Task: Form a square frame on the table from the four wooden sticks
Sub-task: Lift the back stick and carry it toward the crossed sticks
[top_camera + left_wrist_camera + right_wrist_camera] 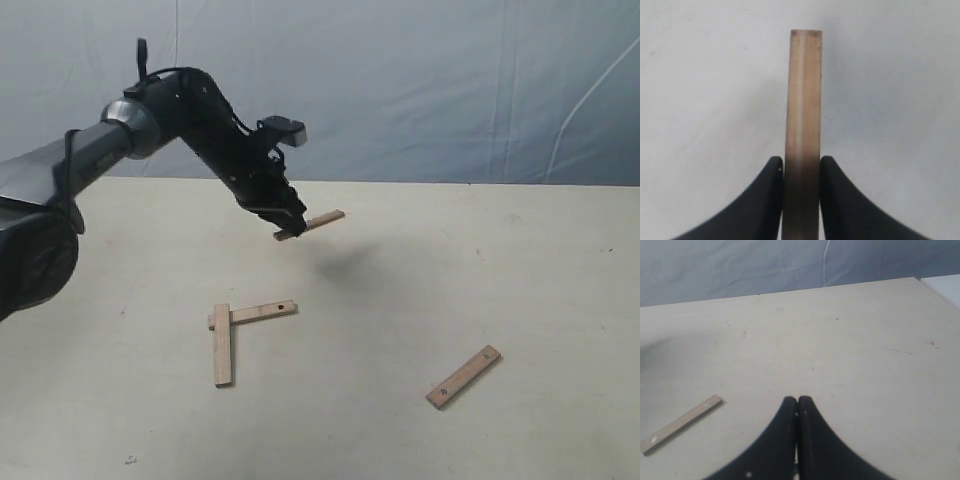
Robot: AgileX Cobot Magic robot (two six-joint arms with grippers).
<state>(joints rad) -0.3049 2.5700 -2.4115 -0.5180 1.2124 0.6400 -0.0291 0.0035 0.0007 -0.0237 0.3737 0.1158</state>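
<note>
Exterior view showed the left end effector point(290, 226) clamped partway along a held stick point(318, 220), carried in the air well above the worktop point(400, 300) with its shadow below. Left wrist view confirmed that both fingers point(767, 200) pressed against this stick's sides off-centre, with most of its length jutting forward unsupported. Two more sticks lay on the worktop as an L, a cross stick point(262, 311) and a near stick point(222, 345). They met at a corner that looked overlapped, though I could not tell which lay on top. The fourth stick point(464, 376) lay alone, well apart to the right. Right wrist view showed it flat on the worktop not far from the right end effector point(798, 410), whose jaws were shut together on nothing. By my reading the frame was half built and the third side was on its way. The off-centre grip seemed the main risk: with so much overhang, the held stick could swivel between the fingers on touchdown and land skewed. A descent too close to the L could let a free end or the fingers nudge the cross stick and open the corner. Letting go from height might make it bounce or slide. The loose L had nothing holding it, so any brush would shift it.
</note>
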